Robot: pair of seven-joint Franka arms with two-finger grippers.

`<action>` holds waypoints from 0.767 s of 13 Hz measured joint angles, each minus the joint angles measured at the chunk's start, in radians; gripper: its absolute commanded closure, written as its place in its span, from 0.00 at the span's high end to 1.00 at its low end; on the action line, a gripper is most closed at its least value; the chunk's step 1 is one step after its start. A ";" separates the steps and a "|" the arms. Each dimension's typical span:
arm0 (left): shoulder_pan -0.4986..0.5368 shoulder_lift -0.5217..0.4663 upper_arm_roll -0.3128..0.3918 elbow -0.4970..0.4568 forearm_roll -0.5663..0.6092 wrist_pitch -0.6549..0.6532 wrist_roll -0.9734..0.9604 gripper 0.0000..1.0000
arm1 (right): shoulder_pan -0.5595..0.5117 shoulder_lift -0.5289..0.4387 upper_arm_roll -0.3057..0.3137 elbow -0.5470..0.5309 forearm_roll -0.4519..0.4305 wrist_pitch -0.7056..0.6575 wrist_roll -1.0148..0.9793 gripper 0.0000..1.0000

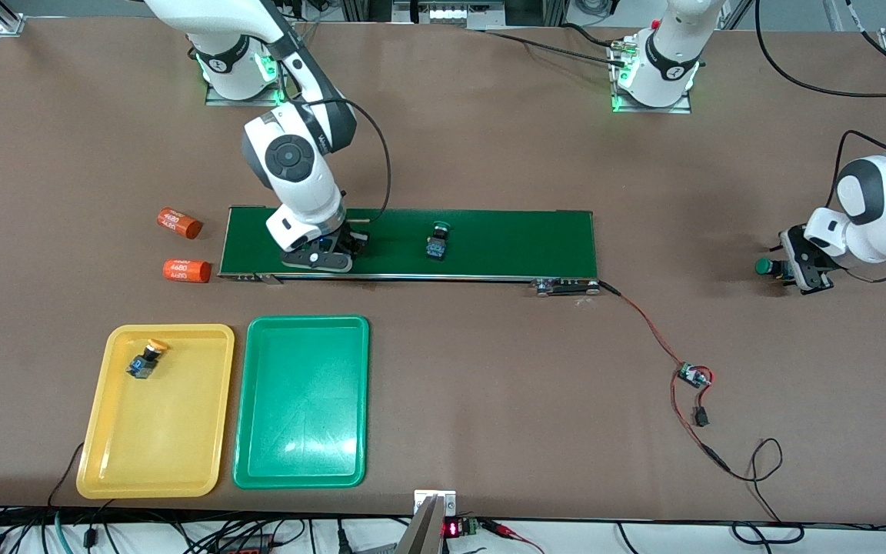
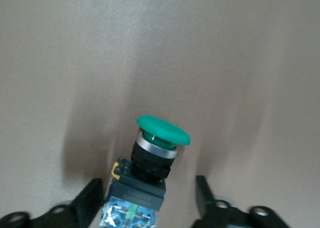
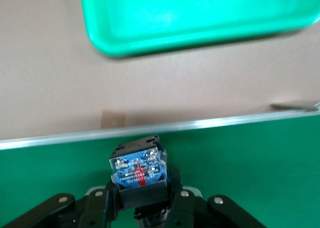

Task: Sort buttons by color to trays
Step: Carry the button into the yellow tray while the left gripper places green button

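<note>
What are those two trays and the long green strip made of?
The yellow tray and green tray look like glossy moulded plastic: rounded corners, light glare. The green conveyor belt looks like matte rubbery sheet, though that is uncertain, with a shiny metal edge.

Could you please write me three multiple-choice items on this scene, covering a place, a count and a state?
1. Where does the yellow-capped button lie?
A) in the green tray
B) in the yellow tray
C) on the bare tabletop

2. How many orange cylinders lie beside the belt's end?
A) one
B) three
C) two

3. What is the right gripper doing?
A) its jaws are shut on a gripped button on the belt
B) hanging open over a tray
C) holding a cylinder

Answers:
1 B: the front view shows it inside the yellow tray's rim.
2 C: two cylinders lie there, one nearer the front camera than the other.
3 A: the right wrist view shows the jaws pressed against that button's body, over the green belt.
</note>
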 measured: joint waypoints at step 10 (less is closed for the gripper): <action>-0.202 -0.140 -0.086 0.012 -0.166 -0.136 -0.066 0.00 | -0.416 0.158 -0.026 0.434 -0.008 -0.297 -0.466 0.00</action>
